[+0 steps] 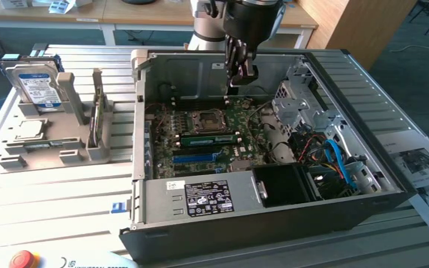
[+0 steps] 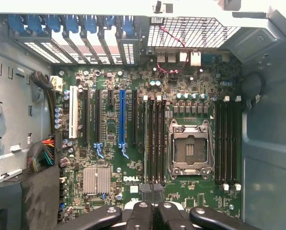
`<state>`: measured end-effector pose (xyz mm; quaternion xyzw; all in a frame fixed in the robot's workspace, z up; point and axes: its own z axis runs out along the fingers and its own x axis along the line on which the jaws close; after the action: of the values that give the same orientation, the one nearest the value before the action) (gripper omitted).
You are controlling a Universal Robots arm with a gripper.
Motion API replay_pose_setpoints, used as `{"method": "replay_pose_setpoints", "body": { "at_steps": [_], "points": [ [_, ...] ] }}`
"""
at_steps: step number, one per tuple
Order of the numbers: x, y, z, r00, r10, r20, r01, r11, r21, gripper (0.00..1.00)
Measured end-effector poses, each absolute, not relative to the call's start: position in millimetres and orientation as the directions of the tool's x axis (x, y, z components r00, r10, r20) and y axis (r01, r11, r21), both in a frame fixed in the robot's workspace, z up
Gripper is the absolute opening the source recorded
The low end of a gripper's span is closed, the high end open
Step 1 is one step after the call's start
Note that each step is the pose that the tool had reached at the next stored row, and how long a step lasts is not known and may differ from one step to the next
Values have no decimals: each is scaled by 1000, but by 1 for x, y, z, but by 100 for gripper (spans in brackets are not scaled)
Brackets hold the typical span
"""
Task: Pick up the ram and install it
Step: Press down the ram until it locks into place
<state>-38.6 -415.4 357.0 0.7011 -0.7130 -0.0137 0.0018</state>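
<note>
Table [image 1: 65, 184] of ribbed metal bears an open computer case [image 1: 199, 237] lying on its side, interior exposed, in the exterior view. A robot arm [image 1: 252, 17] reaches down into the case from 12 o'clock. The green motherboard [image 1: 237, 120] covers the case floor, with a silver power supply [image 1: 199, 198] at its 6 o'clock. At the case's 9 o'clock, a grey holder [image 1: 51, 148] sits on the table. A blue-labelled hard drive [image 1: 39, 84] stands upright at the holder's 12 o'clock end, and a small square processor chip [image 1: 29, 129] lies flat near its 9 o'clock edge. Printed papers [image 1: 423, 167] lie at the case's 3 o'clock.

The ram [image 1: 208, 139], a long green stick, appears to stand on edge in a slot on the motherboard. It sits just at 6 o'clock of the processor socket [image 1: 205, 120], between the socket and a blue expansion slot [image 1: 196, 158]. The pincer [image 1: 241, 77] hangs above the board at the socket's 12 o'clock, apart from the ram, its fingers pressed together. In the wrist view, the pincer [image 2: 152, 188] holds its closed tips over one end of the dark memory slots [image 2: 154, 139] beside the socket [image 2: 189, 149]. The blue slot [image 2: 123, 120] lies on the far side of them.
</note>
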Motion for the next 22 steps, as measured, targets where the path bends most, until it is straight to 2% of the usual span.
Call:
{"method": "replay_pose_setpoints", "body": {
  "at_steps": [22],
  "points": [
    [-7,-415,357,-17,-1000,-16,-1000,17,23,11]
  ]
}}
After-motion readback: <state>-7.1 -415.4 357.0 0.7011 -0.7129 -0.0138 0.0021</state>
